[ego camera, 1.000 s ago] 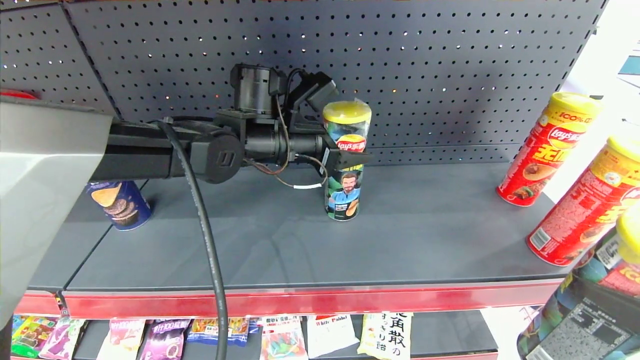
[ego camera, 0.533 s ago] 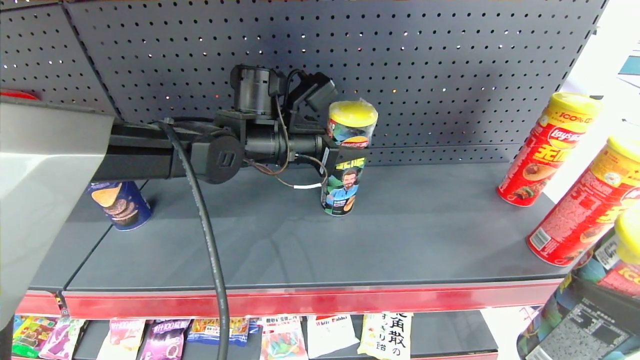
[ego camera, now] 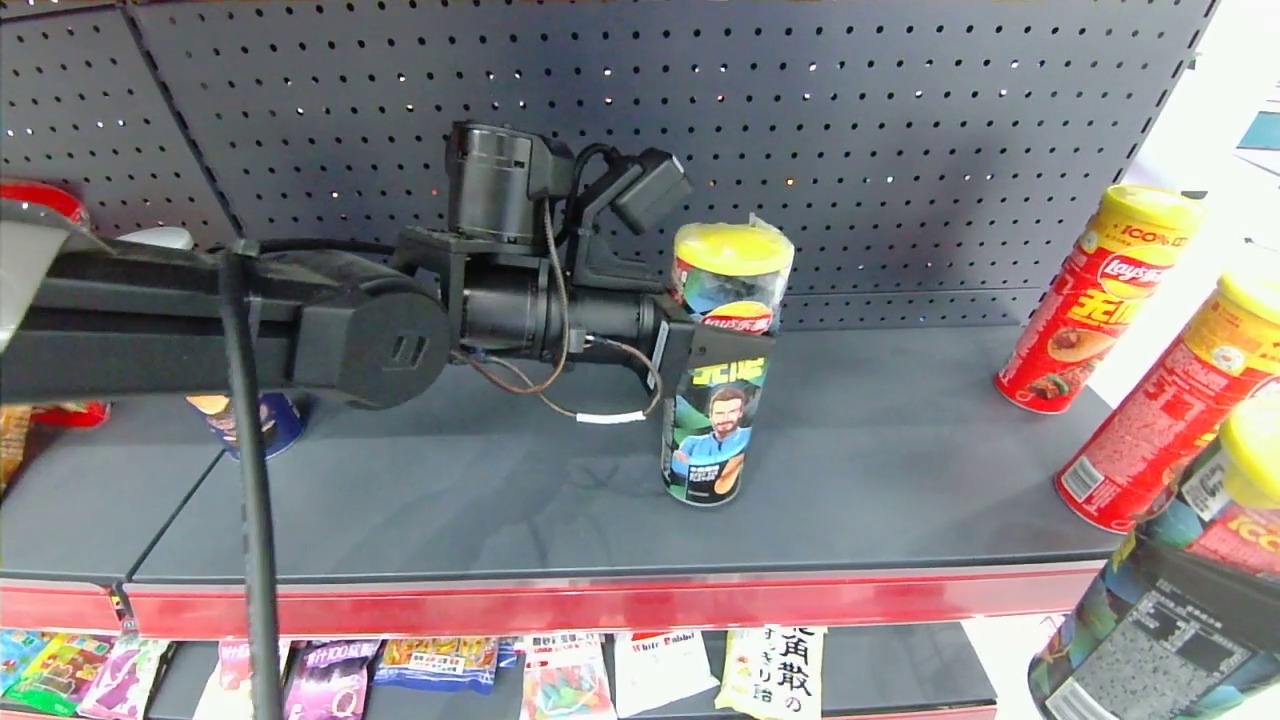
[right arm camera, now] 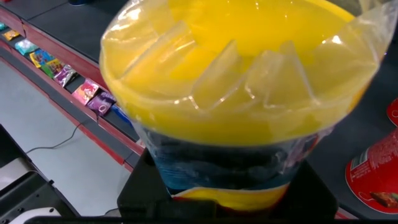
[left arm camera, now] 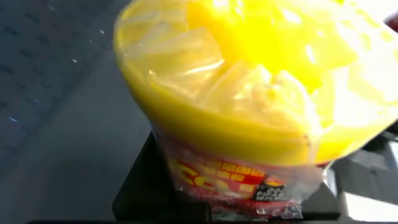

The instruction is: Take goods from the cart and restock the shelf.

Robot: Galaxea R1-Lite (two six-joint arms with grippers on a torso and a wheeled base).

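Dark grey pegboard [ego camera: 900, 120] for a back wall, with a grey shelf [ego camera: 500, 500] in front of it that has a red strip along its front edge. The left gripper [ego camera: 722, 345] comes in from the left and is clamped on the green can [ego camera: 712, 440], the one with a yellow lid and a guy printed on the side. It's pinched around the upper middle, just under the red logo. That can is roughly mid-shelf, leaning a bit with its top tipped to the right, and its base is right down at the shelf surface (can't tell if it's actually touching). Off at the lower right, out past the shelf's front corner, the right gripper [ego camera: 1190, 585] has its fingers closed around a second can [right arm camera: 236, 74], yellow lid, dark body. Two red cans [ego camera: 1090, 300] with yellow lids sit at the right end of the shelf, well apart from the green one. A blue can [ego camera: 262, 425] sits on the left side, partly behind the arm. Snack packets [ego camera: 450, 665] line the shelf below.
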